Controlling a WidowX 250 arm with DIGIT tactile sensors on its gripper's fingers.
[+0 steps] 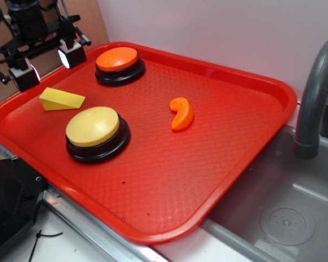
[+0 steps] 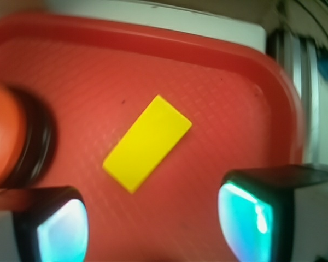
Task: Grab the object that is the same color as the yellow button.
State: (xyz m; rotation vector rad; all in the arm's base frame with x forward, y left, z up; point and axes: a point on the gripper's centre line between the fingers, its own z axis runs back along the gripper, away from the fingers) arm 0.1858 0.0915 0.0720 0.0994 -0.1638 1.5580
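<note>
Hovering: gripper (image 1: pixel 48 65) is seen at upper left of the exterior view, raised above the tray's (image 1: pixel 246 158) far-left corner, jaws spread apart and nothing held.
Wedge: yellow wedge (image 1: pixel 61 99) is laid flat on the tray at left, just below the gripper, untouched.
Wrist view: wedge (image 2: pixel 147 143) is framed at centre, set diagonally, between and above the two fingertips (image 2: pixel 245 218).
Yellow button (image 1: pixel 94 129): placed at lower left, near the wedge but apart.
Orange button (image 1: pixel 118 63): placed at the upper edge, right of the gripper.
Orange crescent (image 1: pixel 181 113): set mid-tray, well apart.
Sink (image 1: pixel 287 215): seen at lower right.
</note>
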